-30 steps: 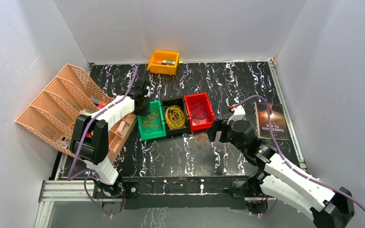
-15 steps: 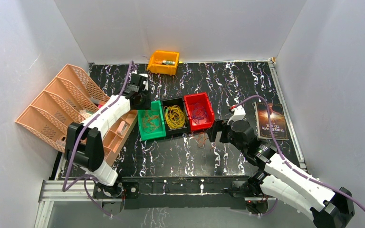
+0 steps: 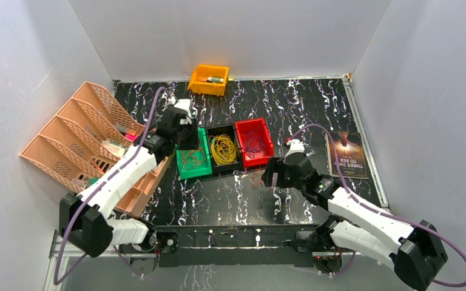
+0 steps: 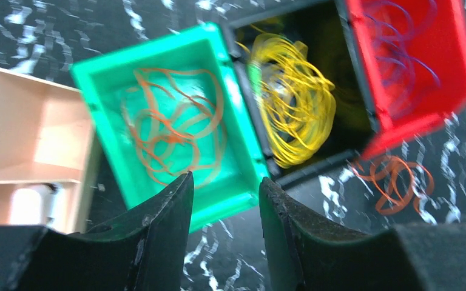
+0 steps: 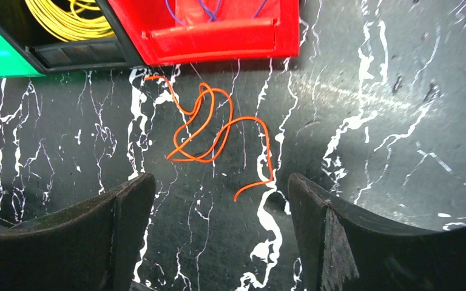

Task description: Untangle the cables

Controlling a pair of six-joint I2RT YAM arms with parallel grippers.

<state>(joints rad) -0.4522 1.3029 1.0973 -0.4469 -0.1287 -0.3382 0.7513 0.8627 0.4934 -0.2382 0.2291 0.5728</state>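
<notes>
Step in hand, as I read it: picking up the one loose orange cable. It lies flat on the tabletop just in front of the red bin, not touching it, with its free end trailing toward the near side. The other cables are already binned: orange bunch in the green bin, yellow in the black bin, purple in the red one.

Your right hand is spread wide and empty, hovering above the loose cable with a finger on either side of it. Your left hand is partly spread with nothing between the fingers, and sits over the green bin.

Next move:
- Bring the right hand straight down and close where the strands overlap.
- The wire is thin and lies flat, so the fingertips likely need to reach the surface.

Room:
- The red bin's front wall is close on the far side, so don't drift forward.
- There's open tabletop on the near side and to the right. The book is well clear.
- If this cable goes to green, the path crosses the red and black bins, so lift above their rims.
- The left hand sits over that drop spot, so move it first. The rack is just beside it on the left.
</notes>
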